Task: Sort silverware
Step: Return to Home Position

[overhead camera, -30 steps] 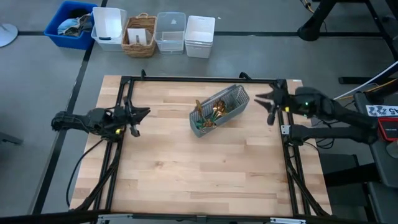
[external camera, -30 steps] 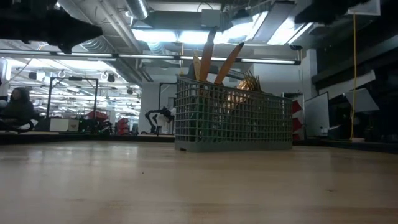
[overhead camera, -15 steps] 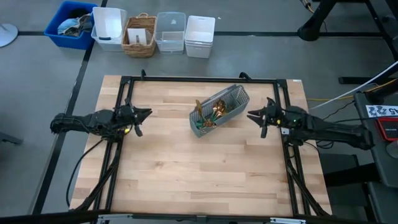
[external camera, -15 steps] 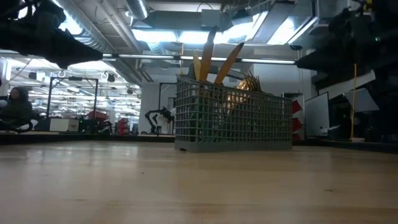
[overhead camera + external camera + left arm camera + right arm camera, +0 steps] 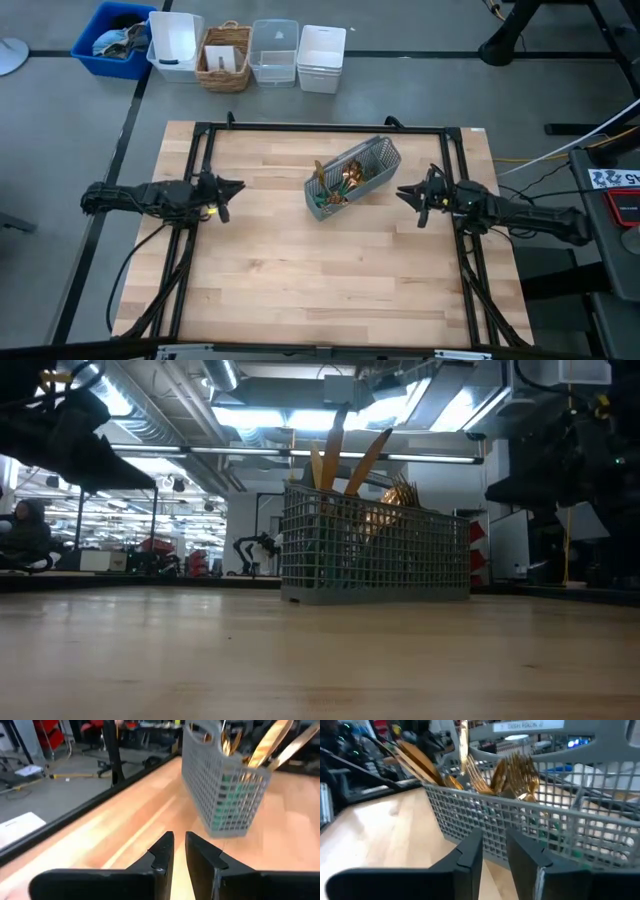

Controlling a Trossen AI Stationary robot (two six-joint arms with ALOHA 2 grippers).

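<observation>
The silverware (image 5: 345, 181), gold heads with teal handles, stands head-up in a grey mesh caddy (image 5: 353, 178) resting on the table's far middle, slanted. The gold heads poke above the caddy rim in the low view (image 5: 345, 458) and in both wrist views (image 5: 265, 742) (image 5: 512, 774). My left gripper (image 5: 236, 187) hovers near the table's left edge, pointing right at the caddy (image 5: 225, 785), its fingers (image 5: 179, 842) a narrow gap apart. My right gripper (image 5: 403, 190) hovers just right of the caddy (image 5: 520, 830), pointing at it, fingers (image 5: 495, 842) slightly apart. Neither touches anything.
Beyond the far edge stand a blue bin (image 5: 118, 38), a white bin (image 5: 175, 45), a wicker basket (image 5: 225, 56), a clear tub (image 5: 275, 50) and a white tub (image 5: 322, 58). Black frame rails run along the table's left (image 5: 195, 160), far (image 5: 320, 128) and right (image 5: 458, 160) sides. Bare wood lies in front of the caddy.
My right gripper has swung from the table's far right corner toward the near side and leftward toward the caddy, and has come lower. My left gripper has sunk lower and edged slightly right toward the caddy. The caddy and silverware have stayed put.
</observation>
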